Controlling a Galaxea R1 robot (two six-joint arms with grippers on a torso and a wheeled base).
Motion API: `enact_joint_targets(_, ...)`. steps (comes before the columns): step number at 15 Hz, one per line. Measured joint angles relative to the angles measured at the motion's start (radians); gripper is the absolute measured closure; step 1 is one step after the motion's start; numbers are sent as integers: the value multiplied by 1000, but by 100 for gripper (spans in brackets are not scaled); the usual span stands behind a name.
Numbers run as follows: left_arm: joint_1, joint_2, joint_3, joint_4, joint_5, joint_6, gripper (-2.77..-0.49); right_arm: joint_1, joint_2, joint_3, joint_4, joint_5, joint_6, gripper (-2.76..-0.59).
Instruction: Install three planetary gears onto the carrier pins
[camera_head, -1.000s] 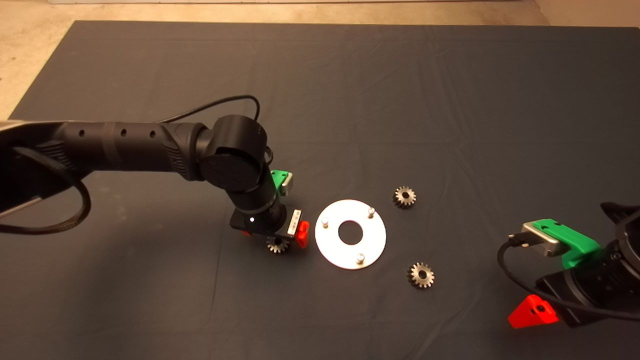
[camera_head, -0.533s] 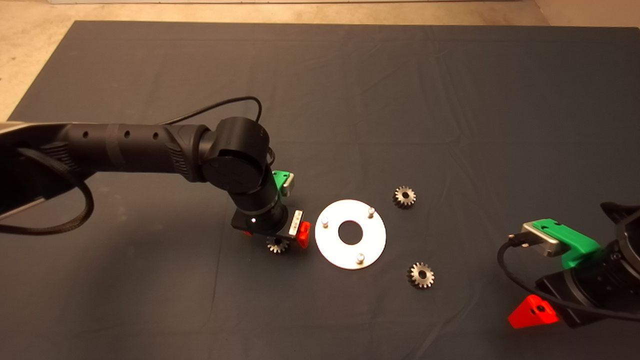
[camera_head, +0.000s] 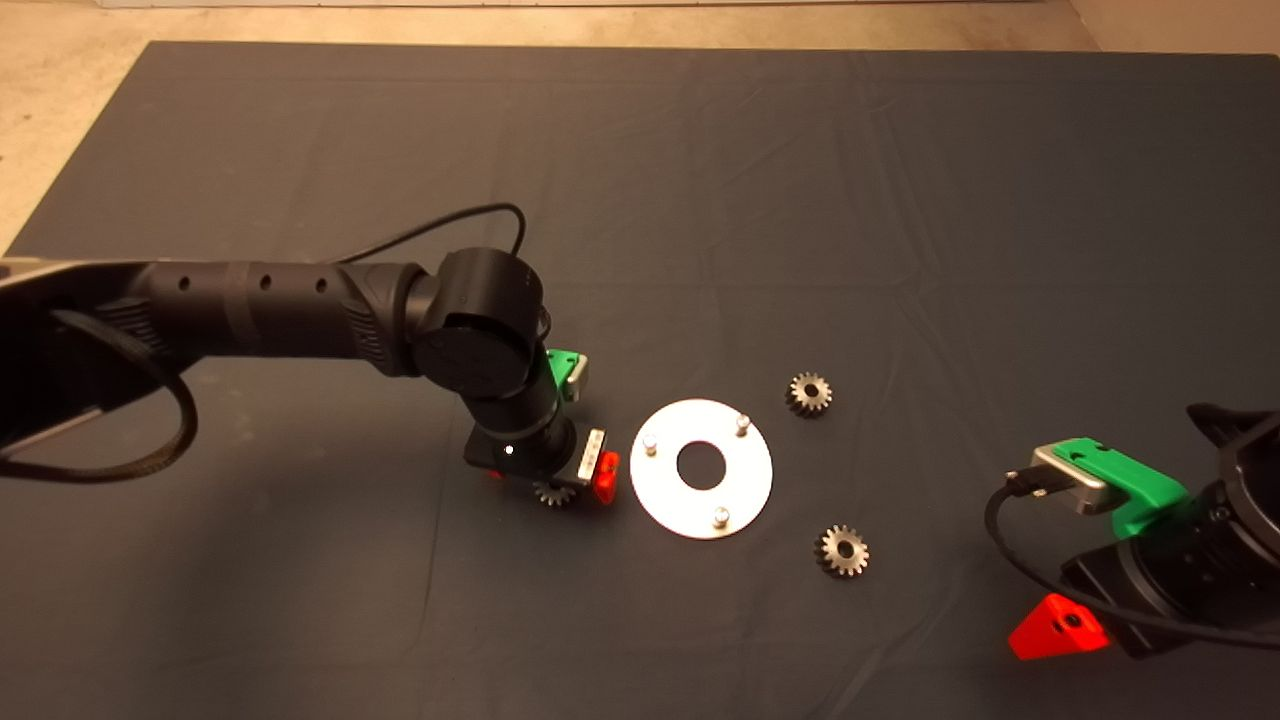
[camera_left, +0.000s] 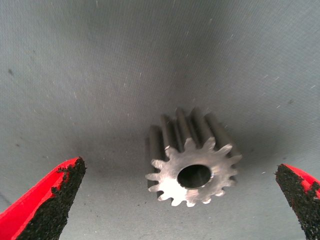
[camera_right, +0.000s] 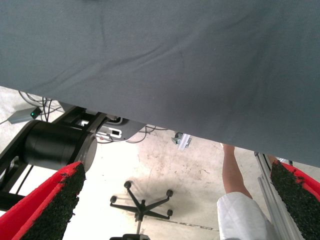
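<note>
Just left of the disc (camera_head: 702, 468), the left gripper (camera_head: 553, 478) hangs over a gear (camera_left: 192, 167) lying flat on the mat (camera_head: 700, 200), fingers (camera_left: 47, 202) spread wide, nothing held. The gear sits nearer one finger than the other, so closing may shove or tip it instead of pinching it. Two more gears (camera_head: 809, 393) (camera_head: 841, 550) lie right of the disc, all three pins (camera_head: 650, 443) bare. The right gripper (camera_head: 1060, 630) waits at the lower right, released.

Three gears (camera_head: 810, 393) – three pins (camera_head: 743, 424)
</note>
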Motion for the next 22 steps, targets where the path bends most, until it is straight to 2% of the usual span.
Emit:
enact_joint_targets(5, 1, 1, 0, 6, 2, 0, -275, 0, 8, 0, 0, 0, 0, -275)
enact_joint_targets(9, 1, 11, 0, 11, 3, 0, -267, 0, 8, 0, 0, 0, 0, -275)
enact_joint_targets(11, 1, 26, -1, 16, 4, 0, -252, 0, 10, 0, 0, 0, 0, -275)
enact_joint_targets(12, 1, 31, -1, 16, 4, 1, -252, 0, 10, 0, 0, 0, 0, -275)
enact_joint_targets(16, 1, 30, -1, 27, 12, 2, -239, 0, 10, 0, 0, 0, 0, -275)
enact_joint_targets(18, 1, 30, -3, 28, 13, 2, -224, 0, 10, 0, 0, 0, 0, -275)
enact_joint_targets(21, 1, 30, -7, 29, 13, 2, -222, 0, 10, 0, 0, 0, 0, -275)
enact_joint_targets(22, 1, 30, -14, 31, 13, 2, -212, 0, 10, 0, 0, 0, 0, -275)
